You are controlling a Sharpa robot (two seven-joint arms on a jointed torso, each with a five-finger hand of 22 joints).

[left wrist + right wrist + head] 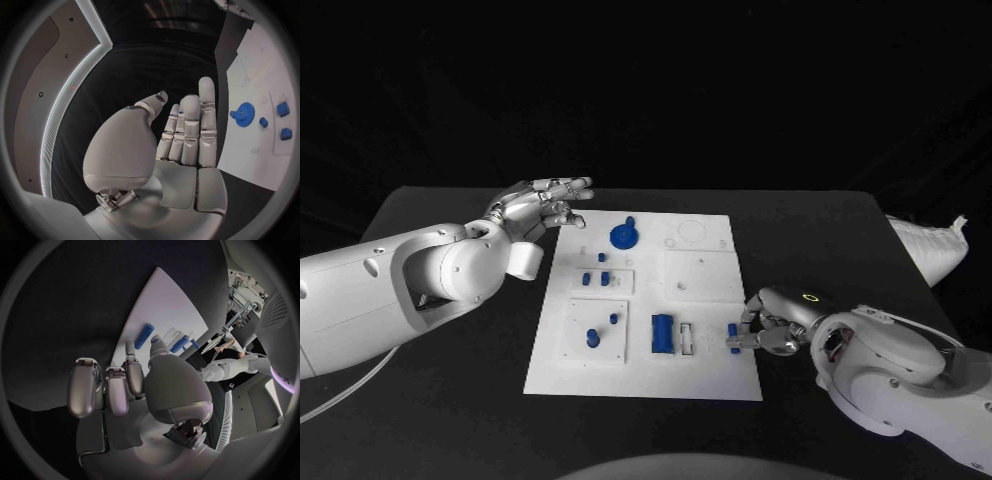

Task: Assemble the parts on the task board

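The white task board (711,300) lies in the middle of the black table. On it are a blue gear (626,236) at the far end, several small blue pieces (596,279) and a blue block (661,333) near the front. My left hand (538,207) hovers open, fingers straight, off the board's far left corner; its wrist view shows the hand (181,145), the gear (244,114) and the board (250,145). My right hand (769,327) sits at the board's right edge, its fingertips beside a small blue peg (734,336). That peg (145,335) lies flat on the board just beyond the right hand (134,385), unheld.
A round outline (689,232) marks the board's far right area. A pale slotted piece (687,337) lies next to the blue block. Two more blue pieces (179,344) lie farther along the board. Bare black table surrounds the board.
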